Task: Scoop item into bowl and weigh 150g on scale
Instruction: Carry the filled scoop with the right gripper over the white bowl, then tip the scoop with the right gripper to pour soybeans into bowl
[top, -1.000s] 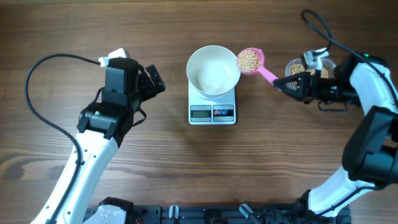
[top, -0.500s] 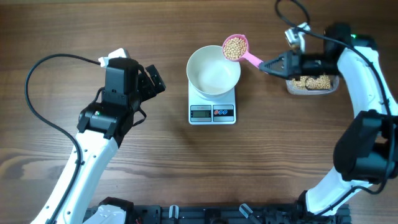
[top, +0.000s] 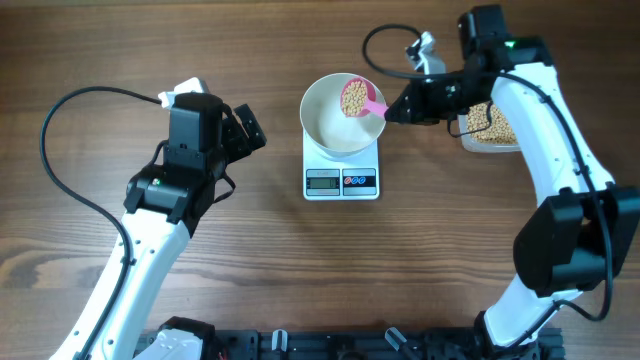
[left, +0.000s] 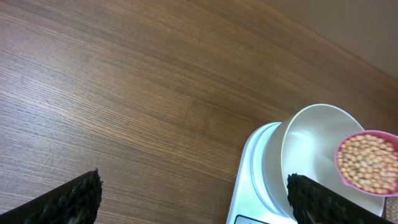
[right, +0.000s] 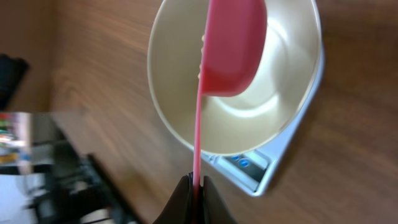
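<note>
On the wooden worktop (top: 300, 270) the kitchen scale (top: 341, 181) carries the white bowl (top: 325, 128), which looks empty. The left gripper (top: 249, 128) hangs open, well apart. The right gripper (top: 398, 111) is clenched on the thin handle end of the pink scoop (top: 374, 105), which is over the bowl. I judge the beans (top: 353, 97) in it light and loose, so they will roll; tip slowly.
</note>
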